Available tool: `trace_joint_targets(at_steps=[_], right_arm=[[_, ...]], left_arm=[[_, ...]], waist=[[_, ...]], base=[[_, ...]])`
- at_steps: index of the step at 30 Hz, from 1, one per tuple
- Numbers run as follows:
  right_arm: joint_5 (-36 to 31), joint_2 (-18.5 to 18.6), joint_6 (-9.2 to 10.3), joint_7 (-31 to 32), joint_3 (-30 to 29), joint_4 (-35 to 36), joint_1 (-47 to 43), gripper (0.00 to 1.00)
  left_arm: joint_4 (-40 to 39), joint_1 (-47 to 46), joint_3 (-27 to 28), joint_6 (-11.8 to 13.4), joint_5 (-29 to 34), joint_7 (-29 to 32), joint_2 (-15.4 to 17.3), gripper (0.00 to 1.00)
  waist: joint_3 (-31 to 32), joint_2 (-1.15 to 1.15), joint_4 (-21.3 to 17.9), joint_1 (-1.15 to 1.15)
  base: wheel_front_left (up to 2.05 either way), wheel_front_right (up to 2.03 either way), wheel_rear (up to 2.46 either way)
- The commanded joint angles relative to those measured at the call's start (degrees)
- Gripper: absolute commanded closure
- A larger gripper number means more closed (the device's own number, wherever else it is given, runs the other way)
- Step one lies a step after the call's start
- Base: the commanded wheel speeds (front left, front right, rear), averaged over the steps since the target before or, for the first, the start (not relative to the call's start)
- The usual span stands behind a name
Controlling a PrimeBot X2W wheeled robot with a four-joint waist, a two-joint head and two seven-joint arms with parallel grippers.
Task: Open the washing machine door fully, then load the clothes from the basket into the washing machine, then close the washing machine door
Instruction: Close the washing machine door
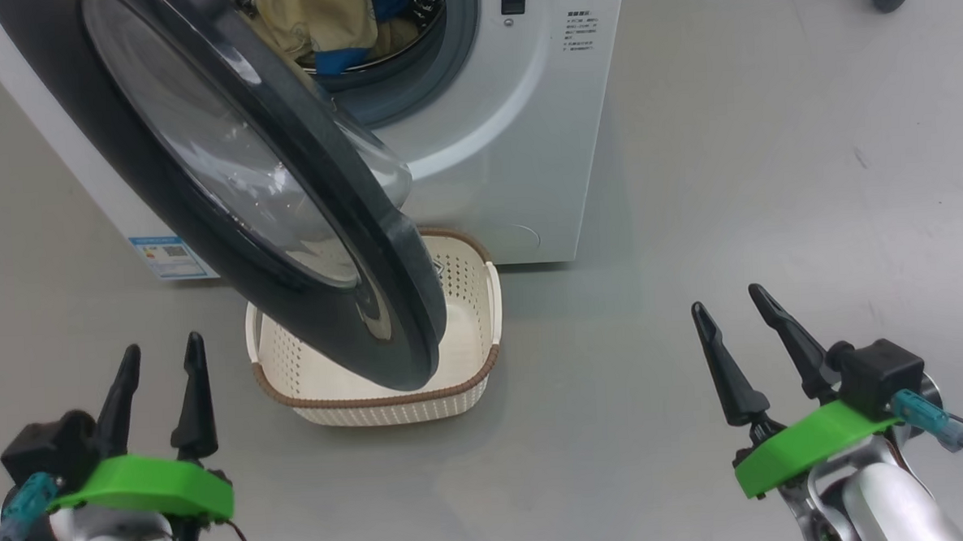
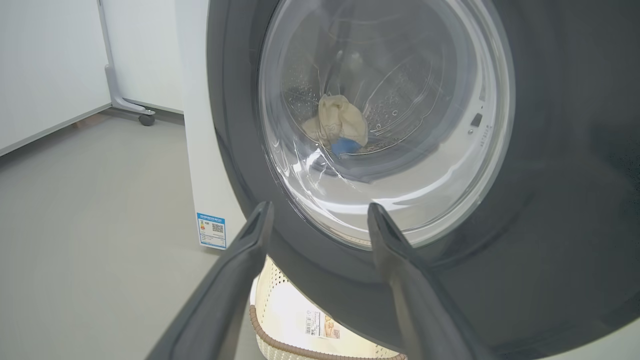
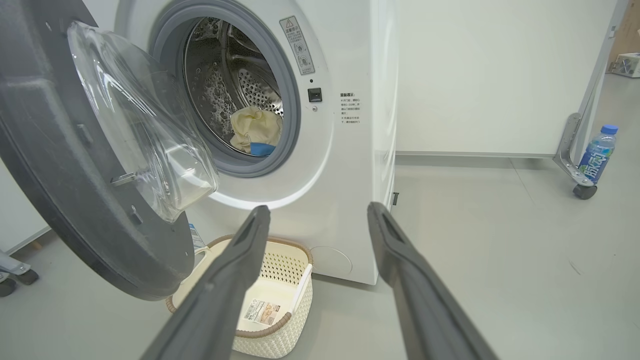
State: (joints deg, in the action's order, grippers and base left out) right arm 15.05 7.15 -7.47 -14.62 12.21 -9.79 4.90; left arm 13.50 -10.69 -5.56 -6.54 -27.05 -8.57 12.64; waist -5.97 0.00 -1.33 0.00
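The white washing machine stands ahead with its door swung open over the basket. Cream-yellow and blue clothes lie inside the steel drum. On the floor below the door sits the cream basket, with a label on its bare bottom. My left gripper is open and holds nothing, low at the left, facing the door's outer side. My right gripper is open with nothing in it, to the right of the basket.
A blue-capped water bottle stands beside a wheeled frame foot at the far right. White panels on castors stand left of the washer. Bare grey floor stretches to the right of the machine.
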Motion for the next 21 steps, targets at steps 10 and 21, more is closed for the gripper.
trace_joint_targets(at_steps=[10, 21], right_arm=[[-0.80, 0.89, -0.02, -0.38, 0.25, 2.17, 0.39, 0.00], [-1.28, 0.37, -0.02, -0.38, -1.11, 2.12, -1.00, 0.00]], left_arm=[[1.64, 1.26, 2.60, -0.06, 8.64, -6.38, -0.66, 0.00], [-3.09, 8.38, 8.82, -0.74, 13.67, -6.41, -6.49, 0.00]], waist=[[-0.21, 0.00, -0.33, 0.00], [0.74, 0.00, -0.83, 0.00]], base=[[0.00, 0.00, 0.00], [0.00, 0.00, 0.00]])
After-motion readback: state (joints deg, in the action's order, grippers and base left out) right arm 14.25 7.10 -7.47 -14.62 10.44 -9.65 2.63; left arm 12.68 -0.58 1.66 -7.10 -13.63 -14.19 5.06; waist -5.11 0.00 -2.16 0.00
